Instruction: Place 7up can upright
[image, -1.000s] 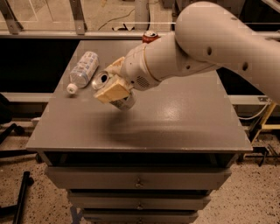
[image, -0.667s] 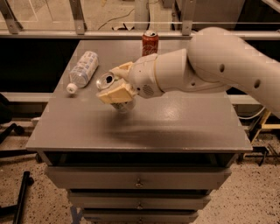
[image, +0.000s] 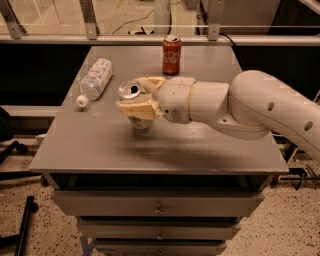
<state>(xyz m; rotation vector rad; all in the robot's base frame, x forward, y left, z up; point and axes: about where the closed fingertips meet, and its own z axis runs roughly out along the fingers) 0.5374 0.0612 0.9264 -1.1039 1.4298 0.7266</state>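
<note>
Well, at the far left of the grey table (image: 95, 147) a clear plastic bottle (image: 96, 79) lies on its side, its white cap (image: 81, 101) pointing toward the near left edge. It touches nothing else and lies near the claw but apart from it.

Just right of the bottle, over the middle of the tabletop, is the gripper (image: 134, 96). Its two tan fingers (image: 137, 109) are closed down to the width of the 7up can (image: 131, 91), which they clamp between them: one finger runs across the near side of the can, the other sits behind it on the far side. The can stands roughly upright in this hold, leaning a little, so that its silver pull-tab top faces up and somewhat toward the camera. Its lower end shows below the near finger, close over the table with a dark shadow under it; whether the base touches the surface cannot be told.

Behind the claw, near the back edge of the table, a red cola can (image: 171, 55) stands upright, well apart from the held can.

Further right, the thick white arm (image: 250, 102) reaches in from the right side, passing low over the right half of the table to the wrist behind the fingers.

Below the tabletop, drawers (image: 157, 205) run across the front.
</note>
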